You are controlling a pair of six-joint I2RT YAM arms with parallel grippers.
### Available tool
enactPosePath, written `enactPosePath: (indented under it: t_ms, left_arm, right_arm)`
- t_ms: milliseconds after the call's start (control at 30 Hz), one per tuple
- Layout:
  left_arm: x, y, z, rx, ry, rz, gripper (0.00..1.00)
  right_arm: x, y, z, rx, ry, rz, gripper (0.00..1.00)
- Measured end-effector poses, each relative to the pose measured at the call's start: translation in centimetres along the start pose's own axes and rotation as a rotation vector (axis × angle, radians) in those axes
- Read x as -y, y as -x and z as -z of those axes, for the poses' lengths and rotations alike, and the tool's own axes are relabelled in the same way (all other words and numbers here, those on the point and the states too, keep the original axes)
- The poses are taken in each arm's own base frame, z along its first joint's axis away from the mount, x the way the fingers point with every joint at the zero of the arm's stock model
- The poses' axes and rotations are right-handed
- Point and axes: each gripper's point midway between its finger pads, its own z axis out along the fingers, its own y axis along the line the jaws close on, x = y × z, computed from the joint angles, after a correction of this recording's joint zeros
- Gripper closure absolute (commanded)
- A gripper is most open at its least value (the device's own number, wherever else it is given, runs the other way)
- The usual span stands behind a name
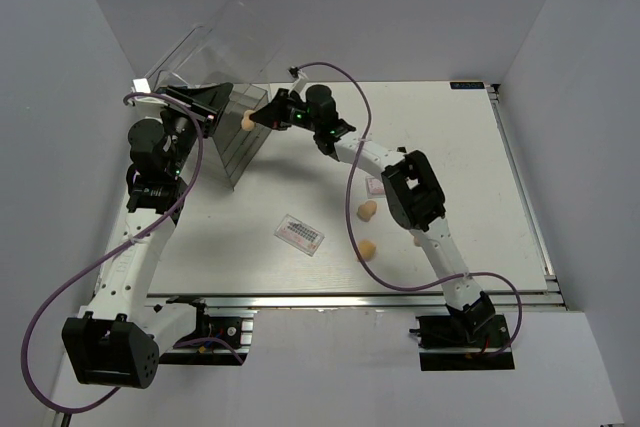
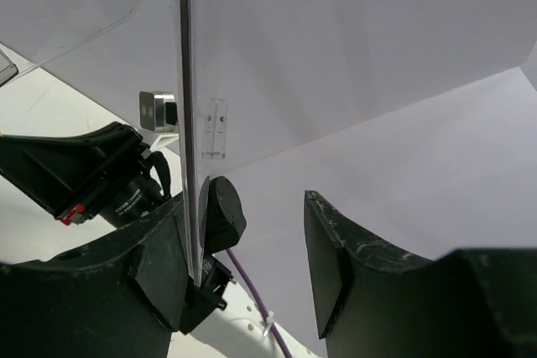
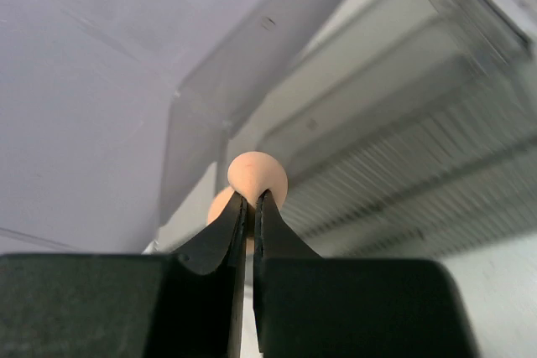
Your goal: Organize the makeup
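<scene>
My right gripper point(image 3: 252, 199) is shut on a tan egg-shaped sponge point(image 3: 258, 175), pinching its lower end. It holds the sponge point(image 1: 245, 122) at the open front of the clear drawer box point(image 1: 235, 142). A second tan round shape point(image 3: 218, 207) shows just behind; I cannot tell whether it is a sponge or a reflection. My left gripper point(image 2: 247, 207) stands open at the box's raised clear panel point(image 2: 186, 123), whose edge lies against the left finger point(image 2: 164, 262). On the table lie two sponges point(image 1: 367, 210) point(image 1: 367, 249) and a clear palette point(image 1: 299, 234).
A pinkish palette point(image 1: 375, 187) lies partly under the right arm's forearm. Another small tan piece point(image 1: 417, 240) peeks out beside that arm. The box's lid point(image 1: 210, 47) leans back against the rear wall. The table's metal rail point(image 1: 350, 297) runs along the near edge.
</scene>
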Motion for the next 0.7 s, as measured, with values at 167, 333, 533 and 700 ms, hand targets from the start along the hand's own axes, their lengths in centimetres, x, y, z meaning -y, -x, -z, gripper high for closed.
enactPosePath:
  t_ms: [167,333,533,700]
  left_arm:
    - [0.1,0.1,0.0,0.002,0.0,0.015,0.38]
    - [0.1,0.1,0.1,0.005,0.004,0.024,0.38]
    - [1.0,0.8,0.7,0.04,-0.009,0.033,0.38]
    - [1.4,1.1,1.0,0.051,-0.017,0.039,0.38]
  right_arm:
    - [-2.9,1.3,-1.8,0.083,0.072,0.065,1.0]
    - [-4.6,1.8,-2.4,0.145,0.1,0.126,1.0]
    - [-4.8,1.5,-3.3,0.201,0.06,0.214,0.92]
    - [-5.2,0.7,-3.9,0.23,0.048,0.306,0.68]
